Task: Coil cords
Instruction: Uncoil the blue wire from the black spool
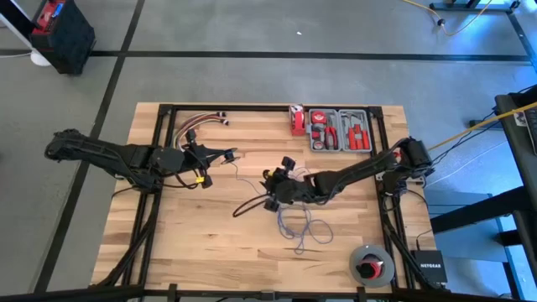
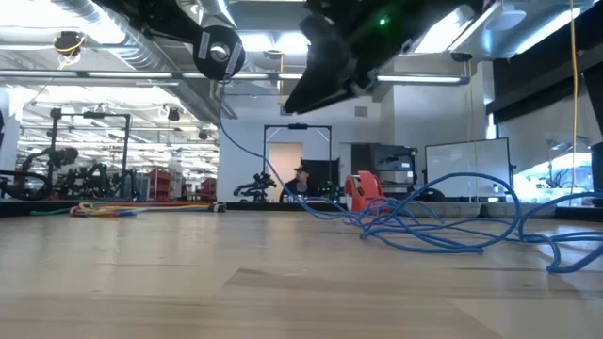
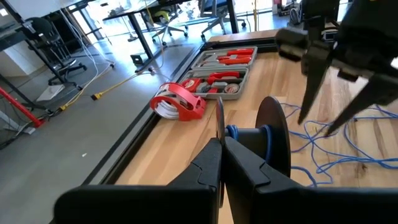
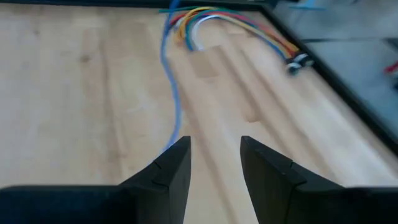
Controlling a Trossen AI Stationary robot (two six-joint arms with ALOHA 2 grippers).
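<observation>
The blue-violet cord (image 1: 304,226) lies in a loose pile on the table's near middle. One strand (image 2: 236,127) rises slack from the pile to a small black spool (image 2: 219,52) held high over the table. Some turns of cord (image 3: 233,132) sit on the spool's hub. My left gripper (image 3: 222,149) is shut on the spool. My right gripper (image 1: 270,186) hovers open just far of the pile, slanting down. In the right wrist view the cord (image 4: 173,93) runs past the outer side of one finger (image 4: 171,168); I cannot tell whether they touch. My left gripper pinches the rim of the spool's thin far flange (image 3: 219,121) between its two fingers. It comes from the table's left side, nearly level. The spool is lifted clear of the table, and the cord hangs slack below it.
A bundle of red, yellow and white wires (image 1: 197,124) lies at the far left. A red tape dispenser (image 1: 297,119) and a grey tool tray (image 1: 340,130) stand at the far edge. A grey round roll (image 1: 371,265) sits at the near right corner.
</observation>
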